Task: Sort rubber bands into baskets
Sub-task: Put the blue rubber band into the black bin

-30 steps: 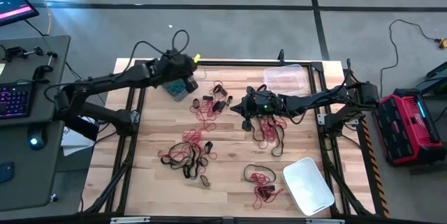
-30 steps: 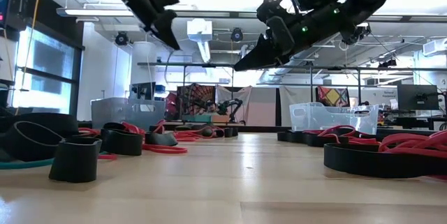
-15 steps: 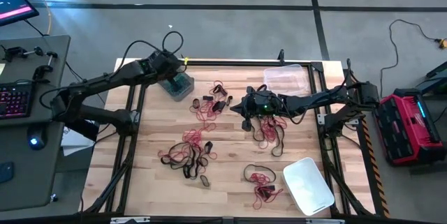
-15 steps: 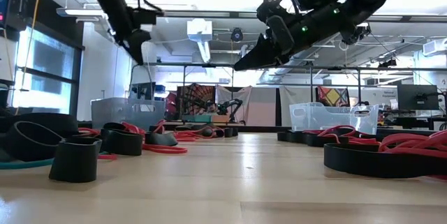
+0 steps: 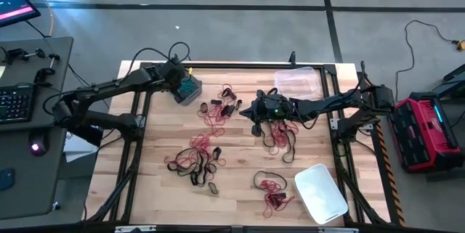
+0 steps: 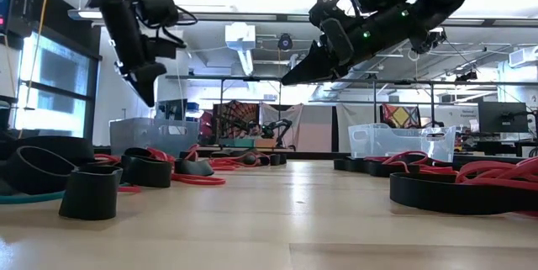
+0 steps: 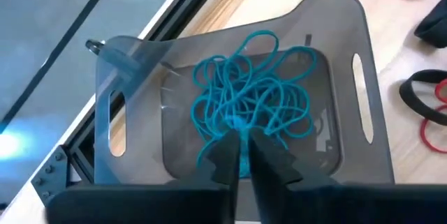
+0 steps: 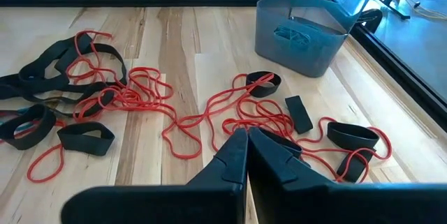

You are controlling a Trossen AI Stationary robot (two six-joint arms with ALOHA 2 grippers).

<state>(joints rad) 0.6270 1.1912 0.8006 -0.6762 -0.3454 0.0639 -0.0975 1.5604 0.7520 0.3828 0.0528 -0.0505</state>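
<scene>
Two pincers nearly closed; left pincer over grey basket with teal bands.

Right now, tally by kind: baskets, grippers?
baskets: 3 (grey-tinted, clear, whitish)
grippers: 2 (left gripper, right gripper)
total: 5

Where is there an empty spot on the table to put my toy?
Bare wood lies along the table in its near-left corner, beside the black-and-red band pile, and between that pile and the whitish basket. The middle is crowded with rubber bands.
</scene>
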